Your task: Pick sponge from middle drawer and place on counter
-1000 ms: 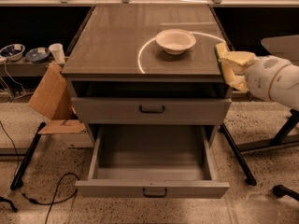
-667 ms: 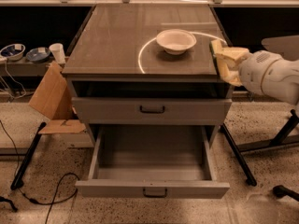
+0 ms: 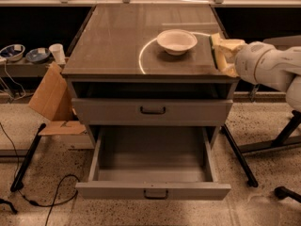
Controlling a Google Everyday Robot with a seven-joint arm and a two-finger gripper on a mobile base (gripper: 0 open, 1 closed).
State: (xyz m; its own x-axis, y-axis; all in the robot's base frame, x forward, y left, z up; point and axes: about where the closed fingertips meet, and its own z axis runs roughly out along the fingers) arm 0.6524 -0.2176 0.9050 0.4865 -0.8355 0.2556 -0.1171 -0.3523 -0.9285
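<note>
**Sponge is at the counter's right edge, so watch that drop**

Start with the big stuff. The counter [image 3: 117, 36] is wide open on its left and near side. The middle drawer [image 3: 153, 191] hangs pulled out toward you at the bottom, and nothing shows inside it. The drawer above it [image 3: 113, 111] is closed. The white arm [image 3: 268, 67] reaches in from the right.

The white bowl [image 3: 176, 40] sits right of centre on the counter, just left of where you're working. Your gripper [image 3: 226, 59] is at the counter's right edge, and its jaws look clamped on the sponge [image 3: 219, 51]. The sponge is held on edge, above the surface, not resting on it.

What could bite you from here:

- If you let go now, the sponge could tip off the right side onto the floor, because it's barely over the slab.
- If you push left to fix that, the bowl is close. A fast move could nudge it or land the sponge in it.
- If you come down too hard, the fingers could hit the counter edge.

I'd say you're nearly done, with only the set-down left.
</note>
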